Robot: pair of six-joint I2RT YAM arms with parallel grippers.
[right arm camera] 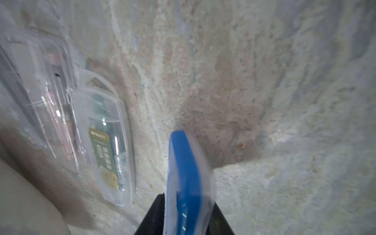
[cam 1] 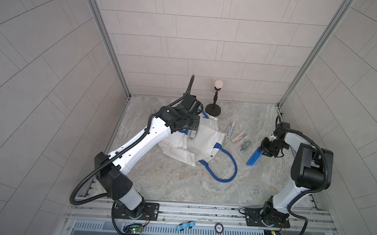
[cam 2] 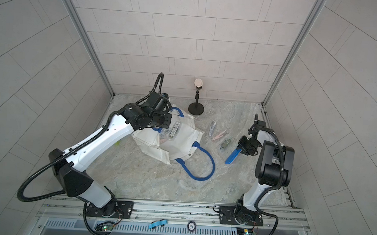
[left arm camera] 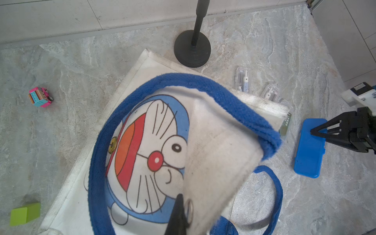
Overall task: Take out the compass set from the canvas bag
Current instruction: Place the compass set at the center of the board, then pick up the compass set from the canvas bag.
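Note:
The white canvas bag (cam 1: 206, 144) (cam 2: 181, 144) lies crumpled at mid-table, its blue cat print (left arm camera: 154, 142) facing the left wrist camera. My left gripper (left arm camera: 183, 200) is shut on the bag's rim beside the metal snap and holds that flap raised. To the right of the bag, my right gripper holds up the compass set, a flat blue case (cam 1: 254, 157) (cam 2: 232, 157) (left arm camera: 309, 150). In the right wrist view the blue case (right arm camera: 185, 173) is blurred and held between the fingers of my right gripper (right arm camera: 189, 200), which is shut on it.
Several clear plastic cases (cam 1: 238, 136) (right arm camera: 107, 142) lie between bag and blue case; another clear case (cam 2: 174, 128) shows at the bag's mouth. A black stand (cam 1: 213, 109) is at the back. A pink toy car (left arm camera: 40, 97) and a green block (left arm camera: 24, 213) lie left of the bag.

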